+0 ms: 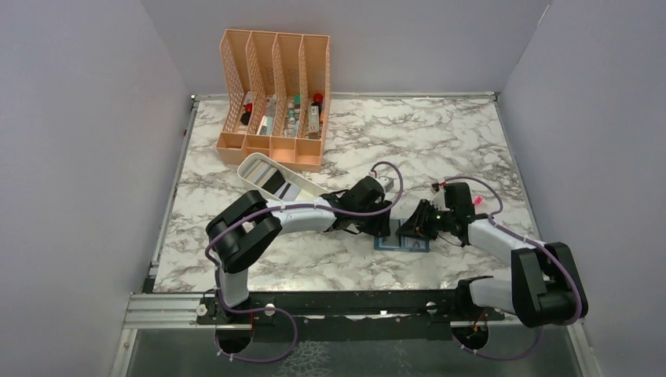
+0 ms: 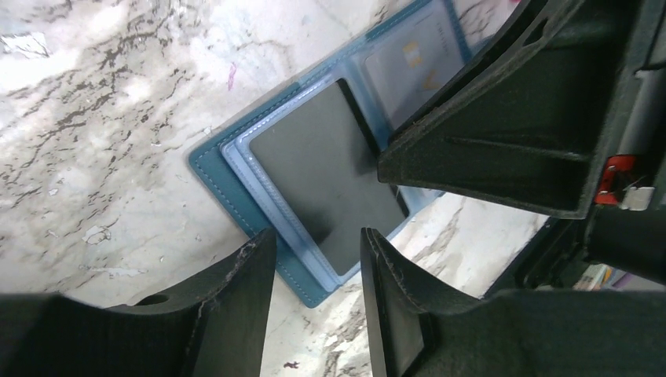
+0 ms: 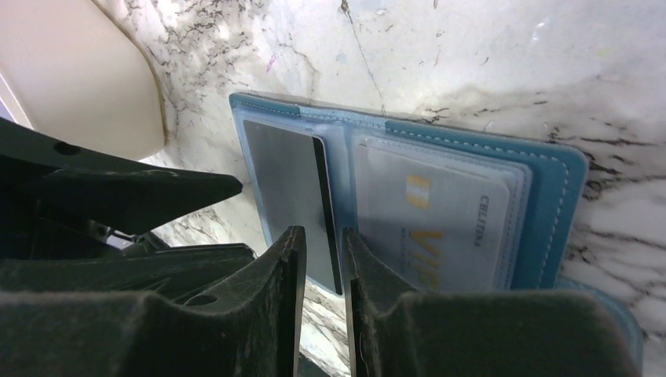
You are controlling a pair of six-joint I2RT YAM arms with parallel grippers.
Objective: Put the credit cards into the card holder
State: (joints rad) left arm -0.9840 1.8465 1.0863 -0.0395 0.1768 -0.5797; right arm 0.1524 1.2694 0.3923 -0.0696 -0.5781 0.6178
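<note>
The teal card holder lies open and flat on the marble between my two grippers. In the right wrist view a grey card with a black stripe sits in its left pocket. A white card with gold letters sits in its right pocket. My right gripper hovers over the grey card's striped edge, jaws a narrow gap apart, with marble showing between them. My left gripper is open and empty over the holder's near corner. The grey card also shows there.
A white oblong tray with flat cards in it lies tilted behind the left arm. A peach mesh organizer with small bottles stands at the back left. The right gripper's body fills the upper right of the left wrist view.
</note>
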